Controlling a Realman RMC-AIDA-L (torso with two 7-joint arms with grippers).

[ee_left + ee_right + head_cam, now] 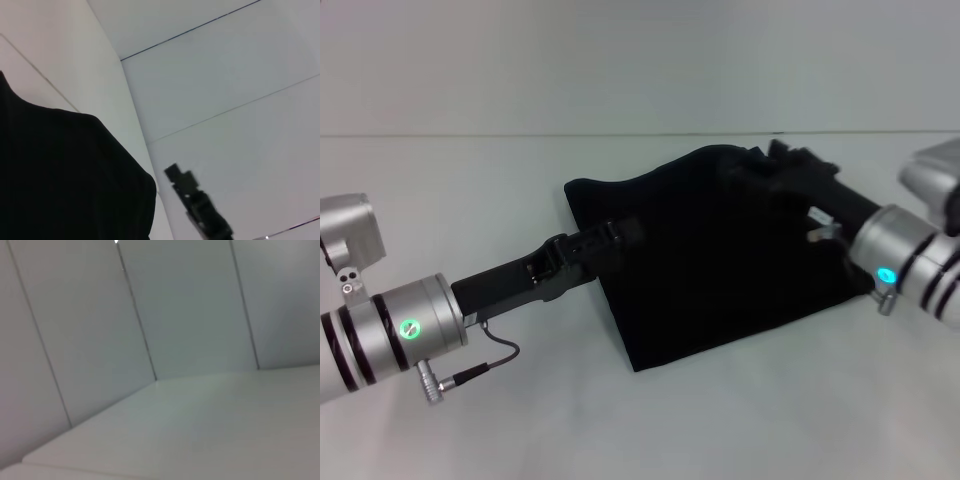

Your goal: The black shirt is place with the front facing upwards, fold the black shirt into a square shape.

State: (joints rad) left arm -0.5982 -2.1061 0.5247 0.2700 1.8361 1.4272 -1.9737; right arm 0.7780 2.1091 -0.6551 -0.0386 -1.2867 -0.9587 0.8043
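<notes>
The black shirt [720, 260] lies on the white table [470, 190] as a folded, roughly four-sided bundle with no lettering showing. My left gripper [618, 236] reaches in low from the left and sits at the shirt's left edge, over the fabric. At the shirt's far right corner is my right gripper [788, 165], where the cloth is bunched up. Both are black against black cloth. In the left wrist view the black shirt [60, 175] fills the near corner, and a black gripper part [197, 205] shows beyond it. The right wrist view shows only table and wall.
The white table [650, 420] stretches around the shirt on all sides. A white panelled wall [620, 60] rises behind the table's far edge. A thin cable [490, 365] hangs off my left wrist above the table.
</notes>
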